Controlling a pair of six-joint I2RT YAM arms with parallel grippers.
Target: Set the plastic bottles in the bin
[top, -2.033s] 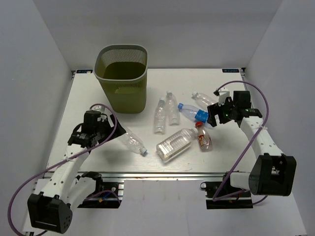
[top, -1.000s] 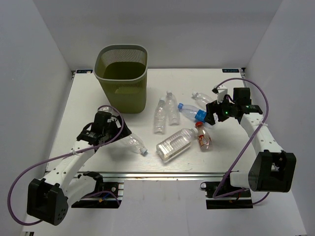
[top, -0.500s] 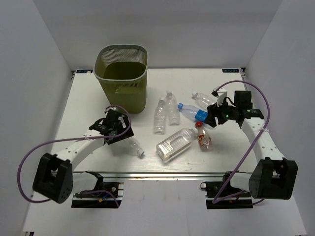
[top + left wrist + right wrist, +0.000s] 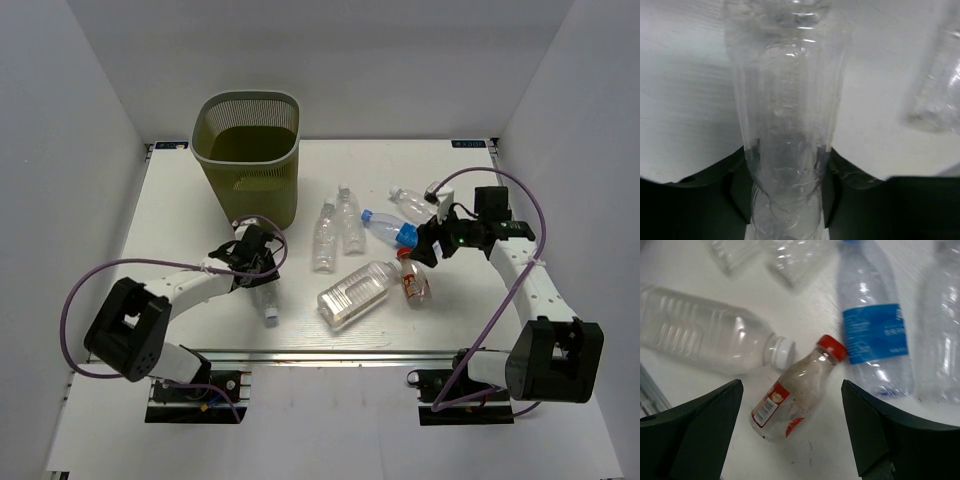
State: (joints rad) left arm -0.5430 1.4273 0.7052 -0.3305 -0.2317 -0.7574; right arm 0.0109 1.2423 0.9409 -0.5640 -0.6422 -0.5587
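Note:
In the left wrist view a clear bottle (image 4: 785, 125) runs lengthwise between my left gripper's (image 4: 785, 200) fingers (image 4: 737, 185), which press on its sides. From above, that left gripper (image 4: 255, 262) lies low on the table, the bottle's cap (image 4: 270, 317) pointing to the near edge. My right gripper (image 4: 792, 435) is open, hovering over a red-capped, red-labelled bottle (image 4: 790, 400) that lies between its fingers without touching them; the top view has the gripper (image 4: 425, 248) just above that bottle (image 4: 415, 283). The olive-green mesh bin (image 4: 248, 155) stands upright at the back left.
A blue-labelled bottle (image 4: 390, 230), a square ribbed bottle (image 4: 357, 292), two clear bottles (image 4: 325, 235) side by side and one more clear bottle (image 4: 410, 202) lie around the table's middle and right. The bin stands just behind the left gripper.
My left arm has swung right and down over the clear bottle and shut on it; the bottle's cap has turned toward the near edge. My right gripper has drifted slightly left.

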